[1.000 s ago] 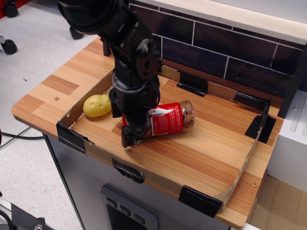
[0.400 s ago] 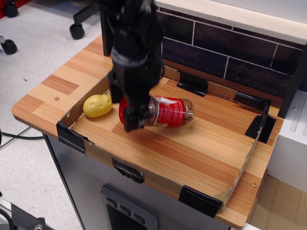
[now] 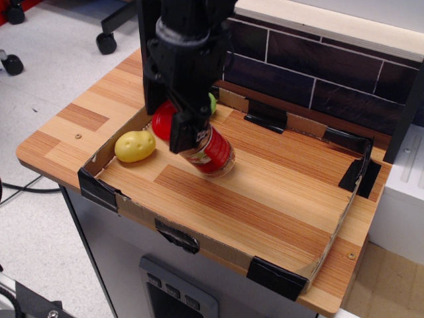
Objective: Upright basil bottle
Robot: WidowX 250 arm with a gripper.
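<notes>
- The near part of the pale striped wooden counter, inside its low cardboard wall taped at the corners with black tape, lay bare; nothing there had moved over the last second.
- Just behind that, the clear cylindrical plastic basil bottle with the wide red screw cap and red-and-white label had changed most. A second before, it lay flat on its side with the base pointing right; at this moment it was tilted steeply, cap up and to the left, with its base down near the boards.
- Whether the base touched the counter or hung just above it, I could not tell.
- The black robot arm's fingers were clamped on the bottle near its cap end, having risen straight up from their lower position.
- The small yellow plastic potato sat just left of the bottle, where it had been, and apart from it.
- A bit of green object showed behind the arm, too hidden to name.
- Judgement: the lift and rotation seemed well along, but the bottle was not yet vertical; more turning and a gentle set-down appeared to remain.
</notes>
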